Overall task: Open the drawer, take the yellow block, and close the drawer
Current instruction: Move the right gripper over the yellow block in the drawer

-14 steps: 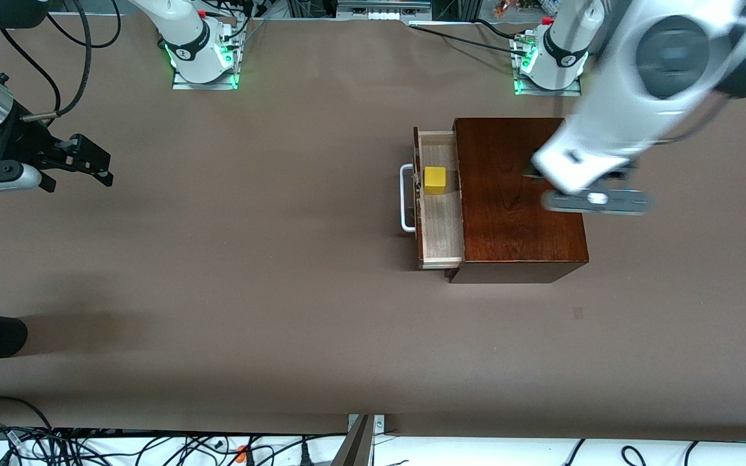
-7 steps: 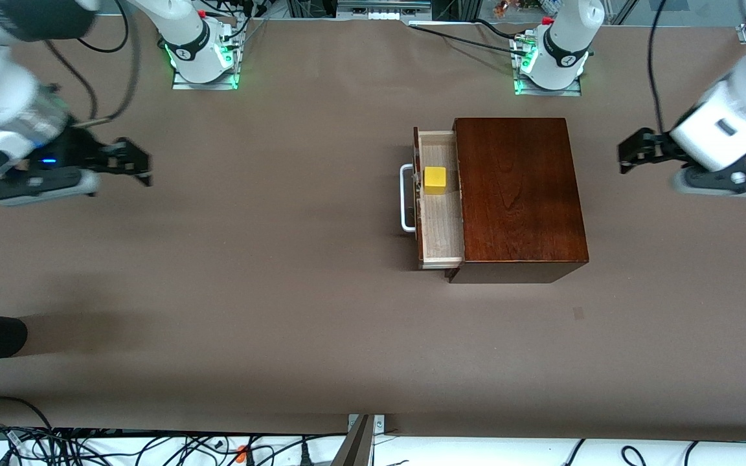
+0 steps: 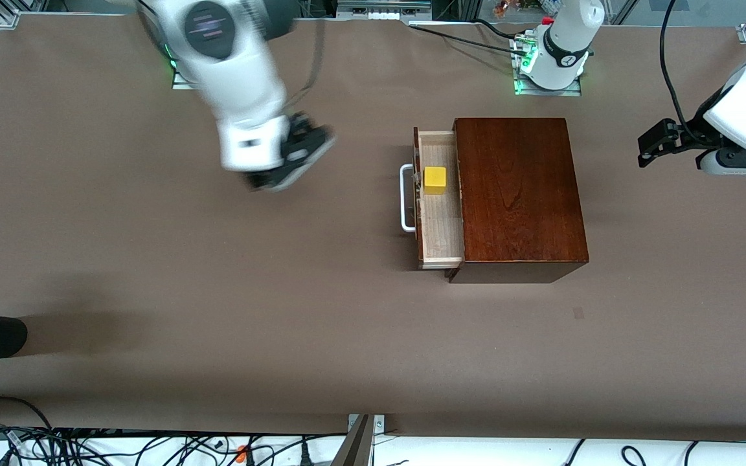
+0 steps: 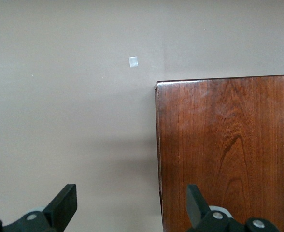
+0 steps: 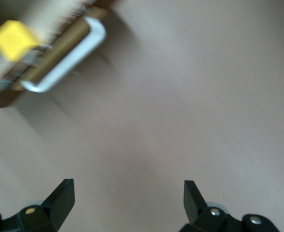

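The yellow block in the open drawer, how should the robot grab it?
Probably from straight above. The yellow block sits on the floor of the drawer, close to the drawer front, so a sideways reach looks blocked. Its top is bare and its faces are flat: pinch the two faces toward the drawer's ends, where the floor is bare. The open right gripper, over the table, is closer than the open left gripper.

The right gripper [image 3: 295, 158] hangs in the air over the middle stretch of the table, nearer its own arm's end, its two fingers [image 5: 60, 200] spread wide with nothing between them (the arm shows blurred). The left gripper [image 3: 655, 145] is up over the left arm's end, fingers [image 4: 64, 205] likewise parted and empty.
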